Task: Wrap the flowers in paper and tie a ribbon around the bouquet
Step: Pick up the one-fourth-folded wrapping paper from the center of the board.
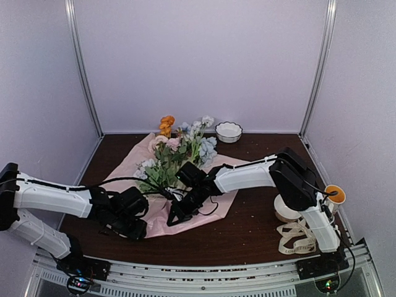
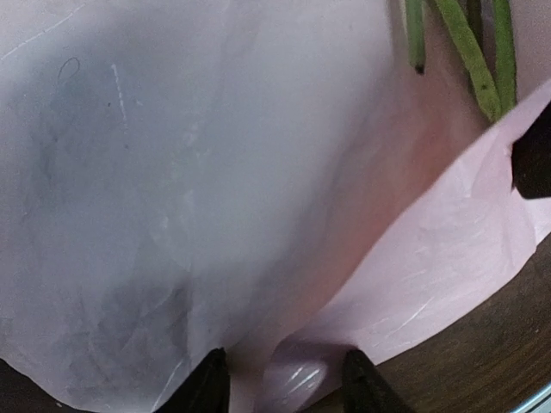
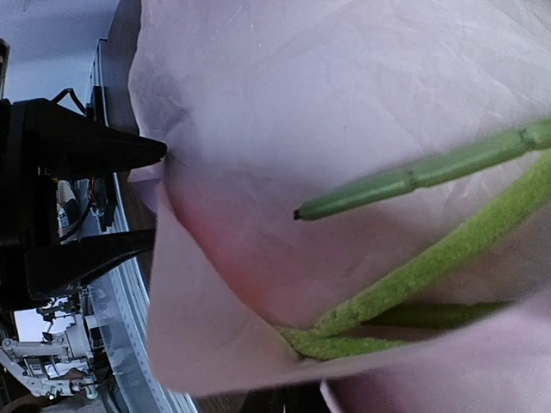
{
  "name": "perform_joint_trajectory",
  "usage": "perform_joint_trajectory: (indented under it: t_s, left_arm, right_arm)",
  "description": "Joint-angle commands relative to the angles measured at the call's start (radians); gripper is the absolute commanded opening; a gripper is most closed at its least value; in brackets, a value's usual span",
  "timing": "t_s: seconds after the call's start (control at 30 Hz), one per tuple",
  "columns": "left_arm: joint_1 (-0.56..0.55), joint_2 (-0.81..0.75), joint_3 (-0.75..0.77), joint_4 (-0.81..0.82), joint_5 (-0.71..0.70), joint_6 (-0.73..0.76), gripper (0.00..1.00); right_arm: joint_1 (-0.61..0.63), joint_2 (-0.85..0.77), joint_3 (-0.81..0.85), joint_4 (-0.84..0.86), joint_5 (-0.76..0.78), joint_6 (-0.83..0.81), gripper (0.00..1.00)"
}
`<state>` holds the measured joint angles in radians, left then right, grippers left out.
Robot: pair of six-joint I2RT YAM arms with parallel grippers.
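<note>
Right now the bunch of green-stemmed artificial flowers (image 1: 176, 154) with blue, white and orange blooms lies on the thin light-pink paper sheet (image 1: 137, 156) at mid-table, blooms far, cut stem ends pointing back at me. That long axis runs nearly straight to my right gripper (image 1: 177, 215), the nearer one. It is closed tight, seemingly on a raised fold of the sheet, though its fingertips are partly hidden by the paper in my wrist view. My left gripper (image 2: 284, 383) stands part open astride the sheet's near-left edge, gripping nothing, low over the dark wooden table (image 1: 260, 229).
</note>
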<state>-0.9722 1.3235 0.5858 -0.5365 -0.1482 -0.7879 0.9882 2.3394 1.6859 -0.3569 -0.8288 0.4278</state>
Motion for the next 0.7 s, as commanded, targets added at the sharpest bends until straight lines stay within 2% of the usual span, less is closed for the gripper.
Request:
perform_joint_trajectory:
  t_s: [0.0, 0.2, 0.27, 0.4, 0.5, 0.57, 0.67]
  left_arm:
    - [0.011, -0.045, 0.082, -0.148, 0.023, 0.064, 0.55]
    - [0.196, -0.174, 0.149, -0.216, 0.067, 0.148, 0.71]
    - [0.296, -0.220, 0.146, -0.255, 0.045, 0.149, 0.79]
    - [0.602, -0.298, 0.092, -0.268, 0.052, 0.136, 0.91]
    - [0.790, -0.344, 0.038, -0.190, 0.099, 0.097, 0.93]
    - [0.865, -0.351, 0.019, -0.158, 0.106, 0.067, 0.97]
    - [0.931, -0.323, 0.023, -0.176, 0.019, -0.010, 0.98]
  right_arm:
    - [0.005, 0.047, 0.042, -0.102, 0.076, -0.003, 0.03]
    - [0.002, 0.049, 0.039, -0.135, 0.117, -0.009, 0.01]
    - [0.001, 0.038, 0.029, -0.130, 0.120, -0.009, 0.01]
    - [0.001, 0.022, 0.020, -0.121, 0.120, -0.013, 0.01]
    - [0.002, 0.021, 0.021, -0.117, 0.113, -0.015, 0.01]
    - [0.001, 0.018, 0.020, -0.122, 0.116, -0.021, 0.02]
    - [0.002, 0.005, 0.009, -0.116, 0.120, -0.030, 0.01]
